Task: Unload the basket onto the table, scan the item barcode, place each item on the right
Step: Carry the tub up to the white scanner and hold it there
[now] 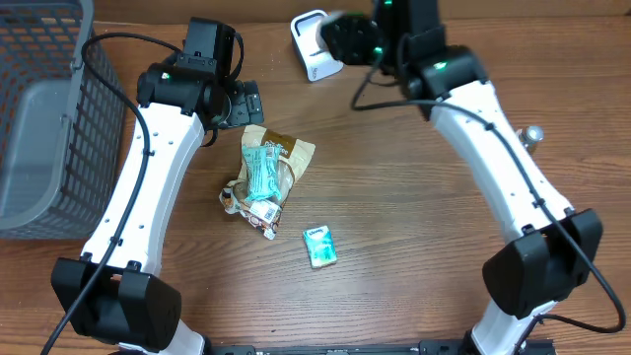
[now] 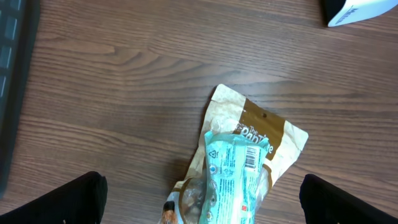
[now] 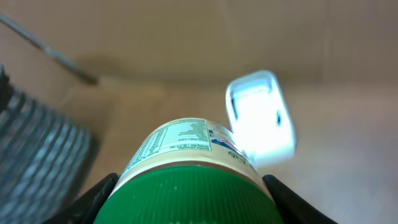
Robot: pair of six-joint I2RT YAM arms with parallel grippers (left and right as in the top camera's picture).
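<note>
My right gripper [image 3: 189,202] is shut on a jar [image 3: 186,155] with a ribbed green lid and a pale printed label; a black finger sits on each side of the lid. The jar's far end points toward the white scanner [image 3: 258,115], which stands just beyond it. From overhead, the right gripper [image 1: 347,39] hovers right beside the scanner [image 1: 310,44] at the back of the table. My left gripper [image 2: 202,202] is open above a teal packet [image 2: 233,180] with its barcode facing up, lying on a brown pouch [image 2: 261,130]. It touches neither.
A grey mesh basket [image 1: 49,118] fills the left side of the table. The teal packet [image 1: 261,173] and brown pouch [image 1: 291,153] lie mid-table. A small teal box [image 1: 318,246] lies nearer the front. A metal knob [image 1: 533,134] stands at the right.
</note>
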